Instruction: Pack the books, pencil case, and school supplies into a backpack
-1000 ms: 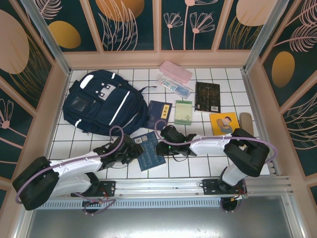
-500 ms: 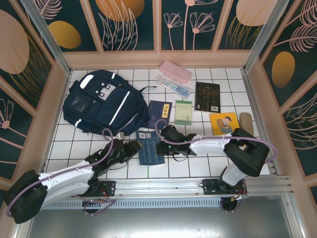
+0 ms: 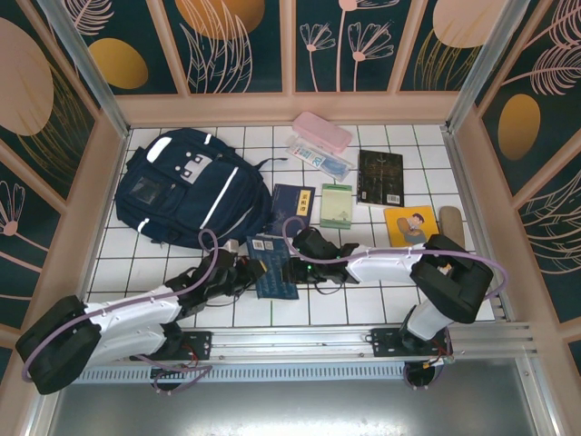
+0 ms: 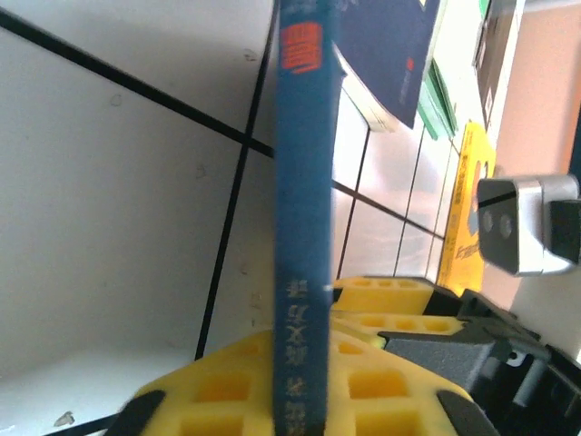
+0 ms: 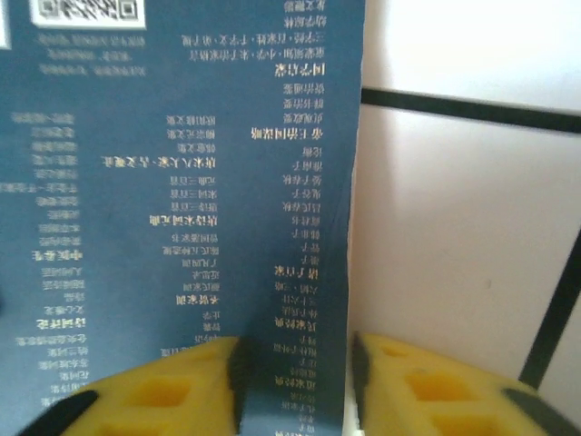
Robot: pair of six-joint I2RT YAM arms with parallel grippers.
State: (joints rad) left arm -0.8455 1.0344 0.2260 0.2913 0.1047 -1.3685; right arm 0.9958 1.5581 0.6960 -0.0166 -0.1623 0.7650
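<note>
**Navy book gripped between both arms, near the backpack**
The left gripper (image 4: 304, 368) is clamped tight on the book's (image 4: 304, 227) thin edge, likely so that it can be carried edge-first to the backpack (image 3: 186, 186). The right gripper (image 5: 295, 381) has its jaws parted, loosely straddling the book's opposite edge, probably to steady it without taking the load.

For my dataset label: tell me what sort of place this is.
Probably a staged robot test cell: a white tiled tabletop boxed in by floral panels, with arms bolted to an aluminium rail.
</note>
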